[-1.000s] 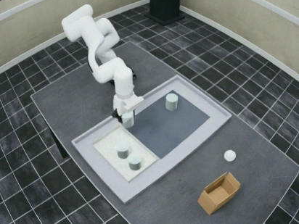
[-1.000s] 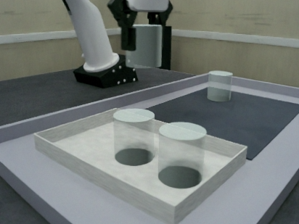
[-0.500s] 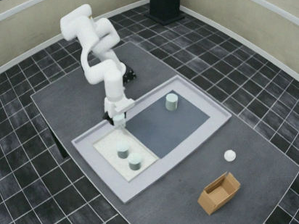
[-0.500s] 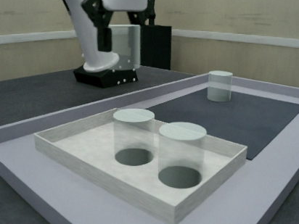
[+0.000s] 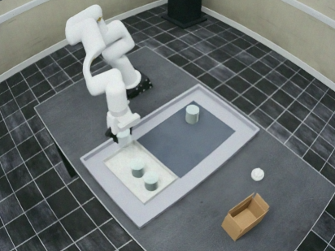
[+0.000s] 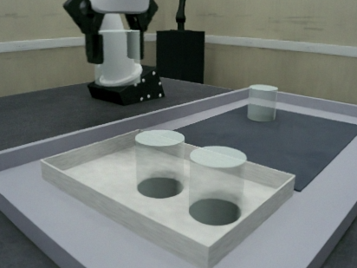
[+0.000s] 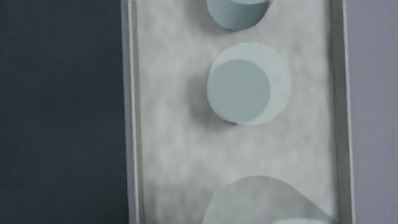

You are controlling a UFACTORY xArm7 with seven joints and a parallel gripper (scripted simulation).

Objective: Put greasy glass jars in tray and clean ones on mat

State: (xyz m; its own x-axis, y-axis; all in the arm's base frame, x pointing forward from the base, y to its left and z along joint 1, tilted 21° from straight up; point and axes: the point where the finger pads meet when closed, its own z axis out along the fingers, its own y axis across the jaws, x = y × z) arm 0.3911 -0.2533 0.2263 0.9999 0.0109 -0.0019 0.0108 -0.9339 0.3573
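My gripper (image 5: 123,134) (image 6: 115,51) is shut on a clear glass jar (image 5: 125,140) (image 6: 118,35) (image 7: 255,197), held upright above the arm-side end of the pale tray (image 5: 142,195) (image 6: 126,213) (image 7: 172,110). Two jars stand upright inside the tray: one near its middle (image 5: 137,168) (image 6: 159,164) (image 7: 249,82), the other (image 5: 150,181) (image 6: 217,186) (image 7: 237,14) beside it, farther from the gripper. A fourth jar (image 5: 192,114) (image 6: 262,104) stands on the far part of the dark drying mat (image 5: 179,145) (image 6: 303,140) (image 7: 60,110). No grease shows on any jar.
A raised lilac rim (image 5: 110,145) (image 6: 65,135) surrounds the mat and tray. The tray has low walls. An open cardboard box (image 5: 245,217) and a small white object (image 5: 257,174) lie on the table outside the rim.
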